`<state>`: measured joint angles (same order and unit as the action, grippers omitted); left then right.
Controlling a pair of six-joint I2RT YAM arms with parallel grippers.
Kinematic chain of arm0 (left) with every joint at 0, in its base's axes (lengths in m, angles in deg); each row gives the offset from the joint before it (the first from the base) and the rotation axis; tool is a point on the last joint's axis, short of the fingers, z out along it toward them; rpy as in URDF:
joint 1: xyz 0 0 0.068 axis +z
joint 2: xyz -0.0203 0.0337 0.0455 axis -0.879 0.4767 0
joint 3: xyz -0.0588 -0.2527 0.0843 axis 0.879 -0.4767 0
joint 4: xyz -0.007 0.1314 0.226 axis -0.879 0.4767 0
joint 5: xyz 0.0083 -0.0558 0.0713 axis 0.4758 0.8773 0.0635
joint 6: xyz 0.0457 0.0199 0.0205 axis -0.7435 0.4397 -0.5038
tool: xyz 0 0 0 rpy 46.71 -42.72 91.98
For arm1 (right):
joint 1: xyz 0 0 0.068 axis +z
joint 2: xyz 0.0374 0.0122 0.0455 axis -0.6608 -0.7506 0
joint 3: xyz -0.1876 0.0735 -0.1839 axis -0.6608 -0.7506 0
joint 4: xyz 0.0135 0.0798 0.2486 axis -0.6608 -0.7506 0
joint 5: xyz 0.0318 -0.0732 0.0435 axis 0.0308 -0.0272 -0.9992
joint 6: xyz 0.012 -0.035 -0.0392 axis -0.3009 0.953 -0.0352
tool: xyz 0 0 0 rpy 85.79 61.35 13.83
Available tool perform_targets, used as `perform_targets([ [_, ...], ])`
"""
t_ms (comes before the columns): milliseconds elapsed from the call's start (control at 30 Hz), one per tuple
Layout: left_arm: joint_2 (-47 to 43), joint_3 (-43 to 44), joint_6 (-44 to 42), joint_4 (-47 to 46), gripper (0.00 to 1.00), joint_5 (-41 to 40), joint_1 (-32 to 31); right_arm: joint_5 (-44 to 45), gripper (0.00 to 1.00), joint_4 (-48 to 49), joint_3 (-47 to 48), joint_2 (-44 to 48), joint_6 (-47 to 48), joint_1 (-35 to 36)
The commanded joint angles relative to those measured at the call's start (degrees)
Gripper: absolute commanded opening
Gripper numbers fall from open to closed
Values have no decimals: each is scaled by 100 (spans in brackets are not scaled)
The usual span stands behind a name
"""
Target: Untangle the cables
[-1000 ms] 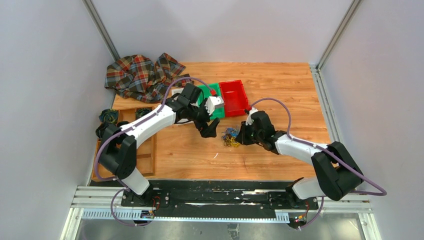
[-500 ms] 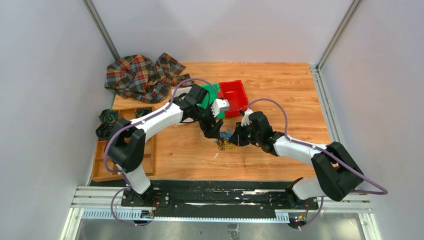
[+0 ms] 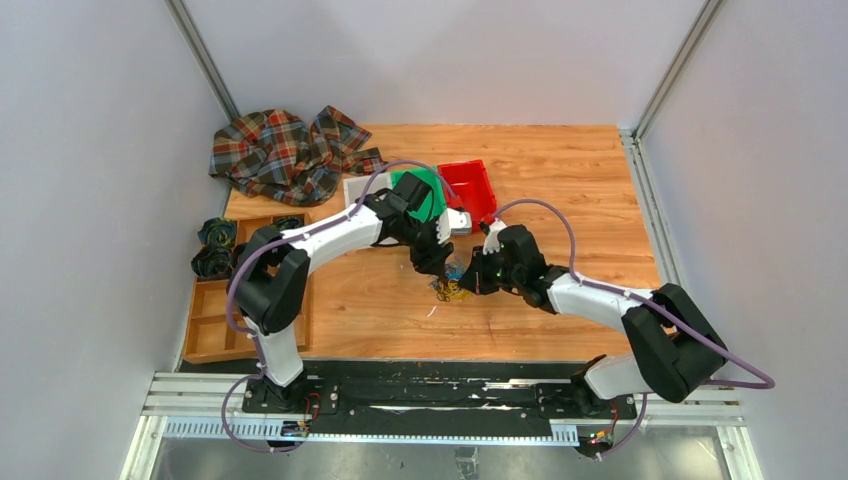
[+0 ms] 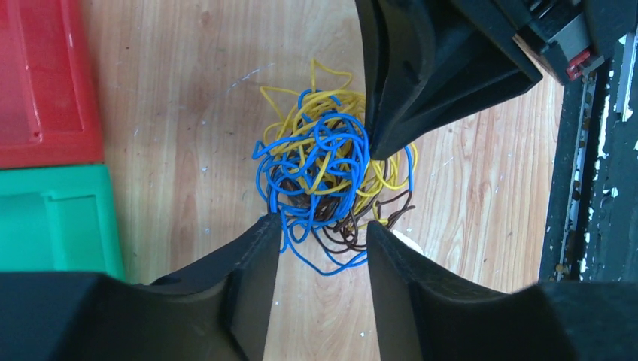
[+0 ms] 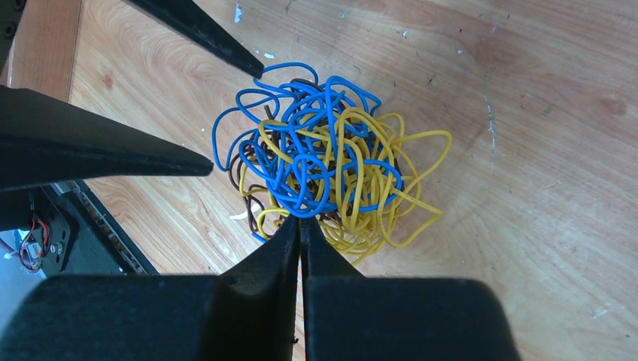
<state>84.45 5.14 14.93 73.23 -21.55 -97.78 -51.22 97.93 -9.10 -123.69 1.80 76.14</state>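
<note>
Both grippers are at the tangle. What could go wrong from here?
The right gripper is shut on blue loops at the edge of the cables; pulling could tighten the knot. The open left gripper straddles mixed blue and brown strands and may grab several at once. The grippers sit close together and might collide.

Free table (image 3: 590,180) at far right of cables (image 3: 452,290), red bin (image 3: 475,185), green bin (image 3: 428,192) just behind (left gripper (image 4: 322,226), right gripper (image 5: 300,222) flank them)
</note>
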Motion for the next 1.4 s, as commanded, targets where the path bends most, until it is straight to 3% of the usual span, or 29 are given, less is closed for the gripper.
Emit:
perform_targets([
  [0, 112, 91, -115, -216, 48, -77, -149, -36, 0, 66, -95, 6, -17, 40],
  [200, 93, -27, 24, -597, 28, -109, -186, -61, 0, 154, -212, 90, -106, -32],
  [367, 100, -149, -11, -557, 21, -72, -224, -88, 1, 193, -295, 152, -162, -153],
  [500, 93, -65, -257, -97, 30, 259, -233, -111, 1, 193, -308, 174, -174, -190],
  [700, 25, 213, -1209, 866, 61, 554, -233, -140, 1, 113, -264, 195, -155, -209],
  [900, 130, 311, -1248, 852, 66, 454, -272, -146, 1, 21, -230, 283, -128, -226],
  [1000, 47, 31, -623, -119, 65, -87, -326, -168, 1, -7, -219, 309, -119, -230],
  [1100, -136, -424, -192, -1296, 61, -620, -382, -177, 1, -33, -212, 335, -113, -231],
  [1367, -127, -334, -488, -940, 25, -982, -506, -161, 1, -178, -212, 485, -68, -305],
])
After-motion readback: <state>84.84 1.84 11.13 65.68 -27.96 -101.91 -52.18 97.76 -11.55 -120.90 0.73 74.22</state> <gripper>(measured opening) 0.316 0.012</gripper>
